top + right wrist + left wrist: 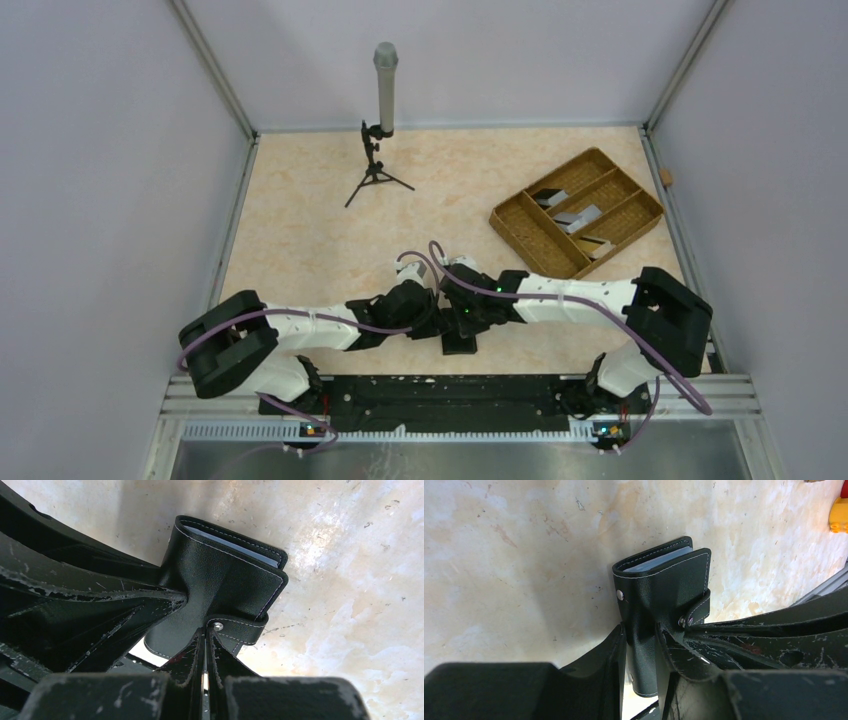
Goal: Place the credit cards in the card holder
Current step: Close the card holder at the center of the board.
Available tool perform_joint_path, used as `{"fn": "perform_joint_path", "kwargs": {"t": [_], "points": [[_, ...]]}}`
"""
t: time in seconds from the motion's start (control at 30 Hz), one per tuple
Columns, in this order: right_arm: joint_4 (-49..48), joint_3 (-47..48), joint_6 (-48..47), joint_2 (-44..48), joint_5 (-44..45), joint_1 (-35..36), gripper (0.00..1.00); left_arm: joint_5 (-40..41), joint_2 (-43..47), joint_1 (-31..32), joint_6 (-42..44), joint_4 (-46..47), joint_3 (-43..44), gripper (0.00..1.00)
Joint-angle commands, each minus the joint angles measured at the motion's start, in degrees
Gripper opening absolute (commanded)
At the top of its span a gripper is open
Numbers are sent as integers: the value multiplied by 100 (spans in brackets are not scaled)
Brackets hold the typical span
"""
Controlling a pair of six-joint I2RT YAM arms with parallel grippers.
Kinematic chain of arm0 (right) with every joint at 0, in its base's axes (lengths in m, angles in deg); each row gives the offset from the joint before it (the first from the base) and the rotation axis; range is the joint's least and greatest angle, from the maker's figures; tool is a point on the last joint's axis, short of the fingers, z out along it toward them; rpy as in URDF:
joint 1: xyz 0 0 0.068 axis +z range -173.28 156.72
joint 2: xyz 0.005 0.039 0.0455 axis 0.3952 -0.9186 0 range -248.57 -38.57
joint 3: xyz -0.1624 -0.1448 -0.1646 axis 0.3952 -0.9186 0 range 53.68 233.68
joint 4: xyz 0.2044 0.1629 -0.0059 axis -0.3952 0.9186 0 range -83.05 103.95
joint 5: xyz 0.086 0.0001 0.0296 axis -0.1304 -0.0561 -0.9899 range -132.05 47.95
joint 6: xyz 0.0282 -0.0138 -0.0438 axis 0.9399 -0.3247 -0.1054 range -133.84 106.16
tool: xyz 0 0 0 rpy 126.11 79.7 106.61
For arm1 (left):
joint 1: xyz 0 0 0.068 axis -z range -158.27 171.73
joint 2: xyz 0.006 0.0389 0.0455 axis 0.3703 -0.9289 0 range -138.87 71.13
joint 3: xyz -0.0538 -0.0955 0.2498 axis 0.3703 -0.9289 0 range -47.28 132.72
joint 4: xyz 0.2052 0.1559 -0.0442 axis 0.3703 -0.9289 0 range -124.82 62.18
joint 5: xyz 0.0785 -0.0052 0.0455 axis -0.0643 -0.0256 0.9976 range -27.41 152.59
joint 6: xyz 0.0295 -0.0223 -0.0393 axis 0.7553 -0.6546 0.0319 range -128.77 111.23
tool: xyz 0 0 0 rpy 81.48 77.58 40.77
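Observation:
The card holder (664, 587), a black bifold wallet with white stitching, is folded shut and held flat on the table near its front edge (460, 342). My left gripper (641, 630) is shut on the card holder's lower body, one finger on each side. My right gripper (206, 630) is shut, its tips pressed against the clasp tab (240, 627) by the metal snap, with nothing visible between them. Pale sleeve edges show in the card holder's top (225, 537). Some credit cards lie in the woven tray: a dark one (548, 197) and a pale grey one (578, 215).
The brown woven divided tray (640, 200) sits at the back right. A small tripod holding a grey cylinder (384, 90) stands at the back centre. A yellow block (839, 515) lies at the edge of the left wrist view. A metal rail (460, 400) runs along the front edge.

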Motion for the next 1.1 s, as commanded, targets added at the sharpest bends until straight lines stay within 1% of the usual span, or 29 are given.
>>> {"fn": "perform_joint_path", "kwargs": {"t": [0.0,0.57,0.73,0.87,1.07], "points": [[-273,-122,-98,-2,0,-114,0,152,-109,32,118,-462,-11,31],[-914,-767,-265,89,-471,-656,0,183,-114,68,74,-586,33,30],[-1204,-1187,-236,320,-758,-934,0,217,-107,91,58,-682,65,30],[-1647,-1636,-186,490,-1073,-1233,0,256,-88,104,41,-768,83,30],[-2230,-2190,-73,561,-1416,-1490,0,293,-105,118,-3,-859,104,30]]}}
